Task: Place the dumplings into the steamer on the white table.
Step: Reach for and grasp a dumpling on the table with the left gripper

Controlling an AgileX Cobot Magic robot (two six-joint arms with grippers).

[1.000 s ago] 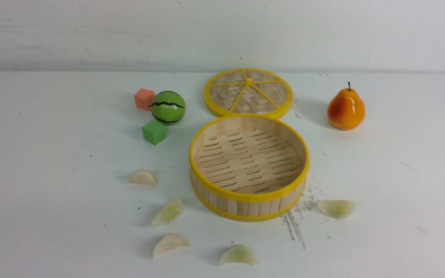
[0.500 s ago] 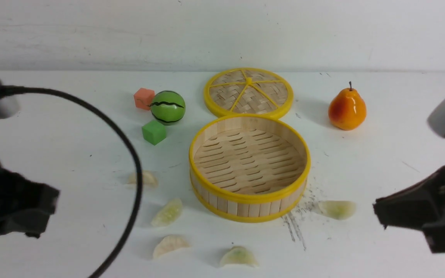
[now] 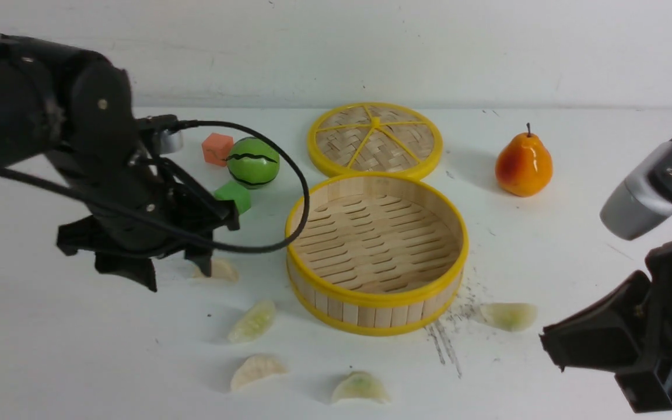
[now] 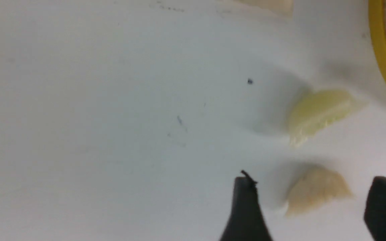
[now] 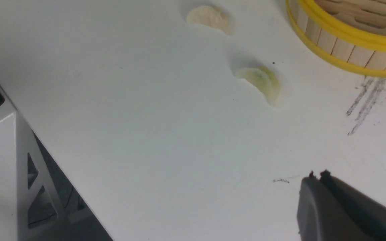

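The steamer (image 3: 317, 300) stands mid-table with nothing in it. Several dumplings lie on the white table (image 3: 50, 350) around it: one (image 3: 223, 270) partly behind my left arm, a greenish one (image 3: 252, 321), a cream one (image 3: 257, 368), one (image 3: 360, 387) at the front and one (image 3: 508, 315) to the right. My left gripper (image 3: 177, 279) hangs open above the table left of the steamer. In the left wrist view a cream dumpling (image 4: 315, 189) shows between the spread fingertips of the left gripper (image 4: 313, 182), untouched. My right gripper (image 3: 552, 344) is shut and empty, near the right-hand dumpling.
The woven lid (image 3: 375, 140) lies behind the steamer. A pear (image 3: 522, 163) stands at the back right. A striped green ball (image 3: 253, 162), an orange cube (image 3: 217, 149) and a green cube (image 3: 235, 194) sit at the back left, close behind my left arm. Its cable (image 3: 301, 192) loops near the steamer rim.
Both arms have come into view. The left arm has swung in over the left-hand dumplings and its jaws have opened. The right arm has edged inward. No dumpling has moved.
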